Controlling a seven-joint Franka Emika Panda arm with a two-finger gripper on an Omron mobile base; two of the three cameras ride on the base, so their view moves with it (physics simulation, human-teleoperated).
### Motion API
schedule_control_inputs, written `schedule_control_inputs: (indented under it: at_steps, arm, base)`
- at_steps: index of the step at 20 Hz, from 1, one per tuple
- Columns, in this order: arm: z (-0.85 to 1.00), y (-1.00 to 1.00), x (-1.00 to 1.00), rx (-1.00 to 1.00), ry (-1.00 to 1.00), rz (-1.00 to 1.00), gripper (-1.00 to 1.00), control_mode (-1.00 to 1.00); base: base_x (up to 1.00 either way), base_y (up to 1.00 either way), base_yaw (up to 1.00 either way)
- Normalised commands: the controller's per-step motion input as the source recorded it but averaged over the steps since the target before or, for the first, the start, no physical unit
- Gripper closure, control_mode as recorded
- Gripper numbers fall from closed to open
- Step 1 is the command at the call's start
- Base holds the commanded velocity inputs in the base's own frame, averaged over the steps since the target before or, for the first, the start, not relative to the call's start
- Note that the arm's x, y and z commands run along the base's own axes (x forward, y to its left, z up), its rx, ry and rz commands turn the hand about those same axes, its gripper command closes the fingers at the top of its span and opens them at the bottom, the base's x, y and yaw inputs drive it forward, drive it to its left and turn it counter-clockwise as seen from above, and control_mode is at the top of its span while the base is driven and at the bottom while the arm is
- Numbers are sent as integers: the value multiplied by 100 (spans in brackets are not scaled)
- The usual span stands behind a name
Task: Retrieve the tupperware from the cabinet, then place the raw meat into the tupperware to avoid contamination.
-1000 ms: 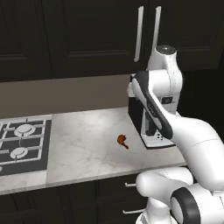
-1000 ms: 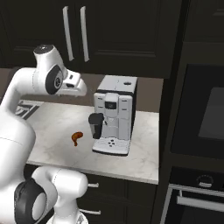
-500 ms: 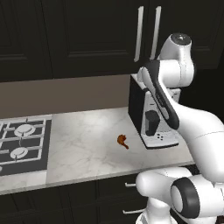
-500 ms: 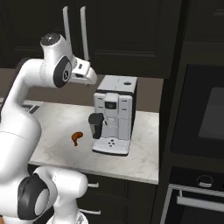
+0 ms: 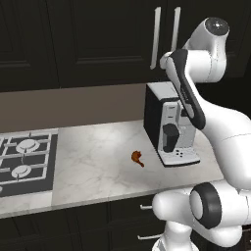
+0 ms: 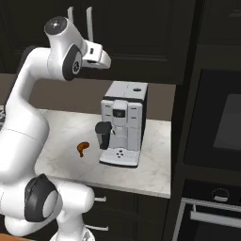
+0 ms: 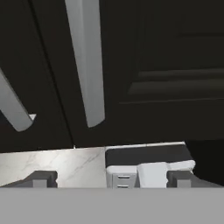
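Note:
The cabinet (image 5: 98,44) above the counter is closed, so the tupperware is hidden. Its two long silver handles (image 5: 157,37) hang side by side above the coffee machine. In the hand view the nearer handle (image 7: 87,61) stands straight ahead and the other handle (image 7: 13,109) slants at the left. My gripper (image 7: 111,179) is open and empty, raised in front of the doors just below the handles' lower ends; from the right base it is the gripper (image 6: 104,58) beside the handle (image 6: 89,23). The raw meat (image 5: 138,157), also seen as the meat (image 6: 83,148), lies on the marble counter (image 5: 98,157).
A coffee machine (image 5: 169,130) stands on the counter right of the meat, directly under my hand. A gas hob (image 5: 24,162) sits at the counter's left. A built-in oven (image 6: 221,122) fills the tall unit to the right. Drawers (image 6: 122,212) run below the counter.
The arm has swung upward, lifting the hand from coffee-machine height to the bottom of the cabinet handles. The jaws have stayed open. The meat has not moved.

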Motion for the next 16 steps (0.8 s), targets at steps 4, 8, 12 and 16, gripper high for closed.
schedule_control_inputs:
  at_steps: [4,8,12,16]
  arm:
    - [48,0,23,-2,-24,-8,-100,-100]
    - [27,0,21,1,-19,-3,-100,-100]
    - [2,10,27,1,-8,0,-100,-100]
    - [0,21,31,0,-1,2,-100,-100]
  base:
    - [0,0,0]
    - [0,0,0]
    - [0,0,0]
    - [0,0,0]
